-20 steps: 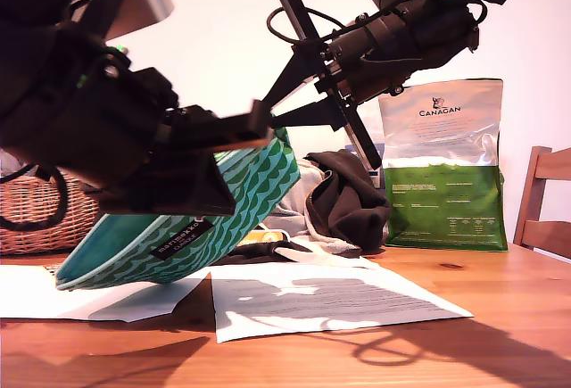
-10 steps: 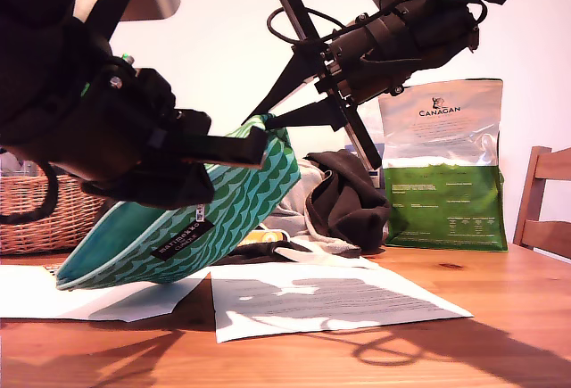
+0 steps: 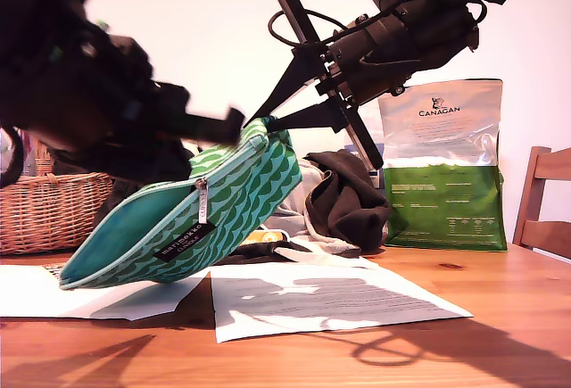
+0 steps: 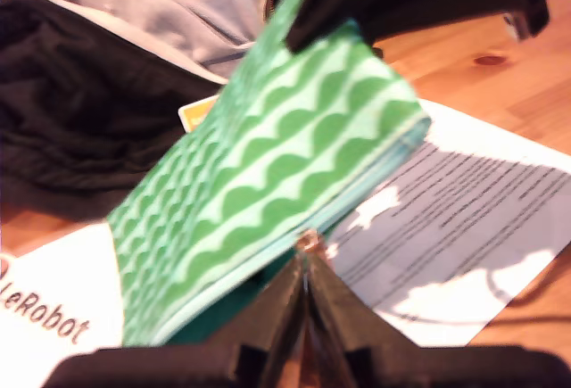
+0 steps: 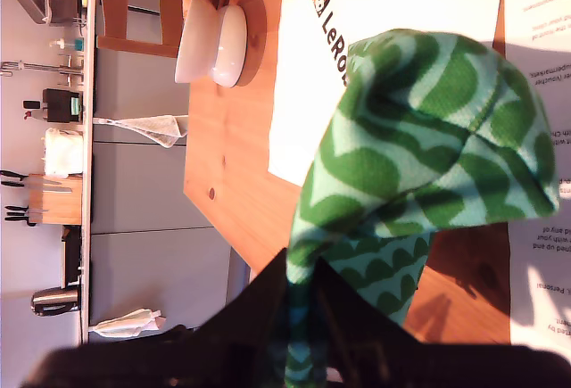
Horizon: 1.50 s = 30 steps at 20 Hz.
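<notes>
My second hand pinches the pouch by its raised corner. The pouch slants down to the surface toward the exterior view's left. My first hand, pressed together, sits at its zip edge.

You're looking at a pouch of matt woven cloth, paper sheets lying smooth and matt, a wooden table shining glossy.
</notes>
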Motion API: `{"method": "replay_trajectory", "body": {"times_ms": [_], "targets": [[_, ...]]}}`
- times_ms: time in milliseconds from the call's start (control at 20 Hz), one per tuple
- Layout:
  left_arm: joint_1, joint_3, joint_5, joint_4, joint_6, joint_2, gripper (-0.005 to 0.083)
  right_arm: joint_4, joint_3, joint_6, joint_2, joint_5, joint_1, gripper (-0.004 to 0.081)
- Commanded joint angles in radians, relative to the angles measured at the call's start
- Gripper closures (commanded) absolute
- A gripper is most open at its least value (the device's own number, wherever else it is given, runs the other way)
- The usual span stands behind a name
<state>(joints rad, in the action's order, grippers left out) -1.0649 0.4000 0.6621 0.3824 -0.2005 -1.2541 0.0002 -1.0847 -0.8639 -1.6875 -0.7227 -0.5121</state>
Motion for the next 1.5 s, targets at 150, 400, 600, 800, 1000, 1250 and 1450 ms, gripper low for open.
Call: {"method": "replay_trajectory", "body": {"times_ms": [150, 400, 600, 800, 1000, 1250, 1450], "targets": [[0.027, -0.039, -0.19, 0.0, -0.2, -0.005, 0.0797, 0.018, -0.03, 0.016, -0.015, -0.003, -0.005, 0.0783], [0.078, -0.167, -0.331, 0.217, -0.232, 0.048, 0.0797, 0.018, -0.03, 0.027, -0.015, -0.01, -0.005, 0.0783], [0.133, -0.309, -0.409, 0.563, -0.325, 0.063, 0.0797, 0.026, -0.03, 0.03, -0.015, -0.011, -0.005, 0.0783], [0.161, -0.348, -0.423, 0.707, -0.345, 0.063, 0.0797, 0.087, -0.03, -0.031, -0.015, -0.082, -0.005, 0.0783], [0.175, -0.348, -0.451, 0.801, -0.353, 0.063, 0.0797, 0.203, -0.03, -0.14, -0.015, -0.114, -0.005, 0.0783], [0.175, -0.348, -0.441, 0.724, -0.366, 0.063, 0.0793, 0.3, -0.03, -0.223, -0.015, -0.094, -0.01, 0.0783], [0.172, -0.323, -0.38, 0.705, -0.206, 0.063, 0.0646, 0.309, -0.03, -0.24, -0.015, -0.052, -0.015, 0.0783]]}}
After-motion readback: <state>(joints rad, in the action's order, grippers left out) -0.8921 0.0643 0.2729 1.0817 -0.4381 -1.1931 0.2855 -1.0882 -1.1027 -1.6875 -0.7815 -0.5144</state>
